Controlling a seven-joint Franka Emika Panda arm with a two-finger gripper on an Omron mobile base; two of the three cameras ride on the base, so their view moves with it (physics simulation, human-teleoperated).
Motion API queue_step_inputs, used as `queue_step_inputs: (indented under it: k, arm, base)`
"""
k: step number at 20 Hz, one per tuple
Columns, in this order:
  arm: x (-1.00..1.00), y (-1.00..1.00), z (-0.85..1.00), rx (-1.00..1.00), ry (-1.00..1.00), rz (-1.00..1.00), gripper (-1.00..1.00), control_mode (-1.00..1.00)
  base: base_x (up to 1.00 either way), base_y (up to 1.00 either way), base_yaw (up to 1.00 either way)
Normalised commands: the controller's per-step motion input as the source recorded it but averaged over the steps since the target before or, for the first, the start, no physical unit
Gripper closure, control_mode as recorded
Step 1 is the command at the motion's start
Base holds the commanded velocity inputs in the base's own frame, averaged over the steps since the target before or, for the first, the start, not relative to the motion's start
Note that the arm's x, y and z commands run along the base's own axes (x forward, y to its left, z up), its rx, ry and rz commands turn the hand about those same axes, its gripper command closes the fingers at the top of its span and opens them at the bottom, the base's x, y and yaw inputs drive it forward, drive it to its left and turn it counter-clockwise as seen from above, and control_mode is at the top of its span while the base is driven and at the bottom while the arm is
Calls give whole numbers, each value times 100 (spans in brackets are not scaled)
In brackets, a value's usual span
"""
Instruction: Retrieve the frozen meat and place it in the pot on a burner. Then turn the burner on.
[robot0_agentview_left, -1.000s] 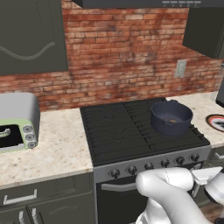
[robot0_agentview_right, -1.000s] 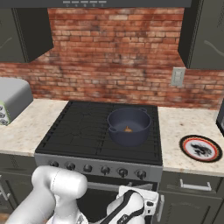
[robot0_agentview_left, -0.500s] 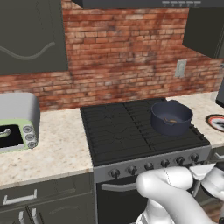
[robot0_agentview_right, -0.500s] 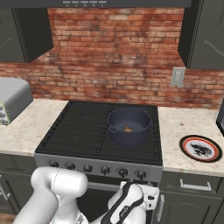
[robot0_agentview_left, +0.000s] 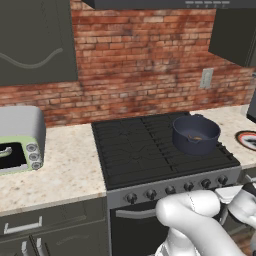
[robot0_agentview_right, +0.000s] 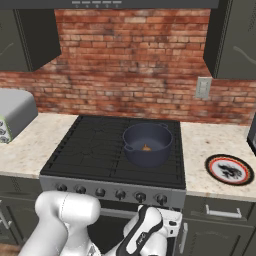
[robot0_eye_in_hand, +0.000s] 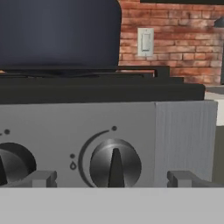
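The dark blue-grey pot stands on the stove's front right burner, and its wall fills the top of the hand view. The frozen meat, a small orange-brown lump, lies on the pot's bottom. My gripper is low in front of the stove's control panel. It is open, with one fingertip on each side of the rightmost knob and nothing held. The knob's pointer stands upright.
A row of several knobs runs along the stove front. A red-rimmed plate lies on the counter to the right. A toaster oven stands on the left counter. A light switch is on the brick wall.
The hand has crept slightly up toward the knob panel. The pot and the meat have not moved.
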Motion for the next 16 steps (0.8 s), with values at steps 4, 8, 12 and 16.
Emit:
queue_step_inputs:
  k: [4,8,12,16]
  arm:
    - [2,0,-4,0,0,0,-100,-100]
    - [8,-5,-3,0,0,0,-100,-100]
    - [22,-8,0,0,0,0,-100,-100]
    - [10,0,0,0,0,0,-100,-100]
  base:
    - [0,0,0]
    - [0,0,0]
    - [0,0,0]
    - [0,0,0]
